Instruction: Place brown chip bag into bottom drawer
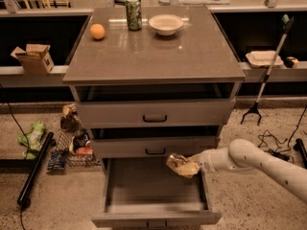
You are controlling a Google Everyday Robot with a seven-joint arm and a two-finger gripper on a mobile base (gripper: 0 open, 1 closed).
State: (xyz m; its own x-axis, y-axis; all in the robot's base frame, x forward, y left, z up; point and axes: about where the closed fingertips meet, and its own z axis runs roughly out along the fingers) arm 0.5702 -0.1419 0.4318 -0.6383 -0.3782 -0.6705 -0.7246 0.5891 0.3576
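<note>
The brown chip bag point(181, 165), shiny gold-brown foil, hangs over the right side of the bottom drawer point(153, 201), which is pulled out with a bare grey floor. My gripper point(192, 166) is shut on the bag's right end, at the tip of my white arm point(259, 163) that reaches in from the right. The bag sits just below the middle drawer's front and above the open drawer's right wall.
Two shallower drawers point(154, 114) are above, slightly pulled out. The cabinet top carries an orange fruit point(97, 31), a green can point(134, 14) and a white bowl point(166, 24). Snack bags point(72, 138) lie on the floor at left. A grabber stick point(268, 71) leans at right.
</note>
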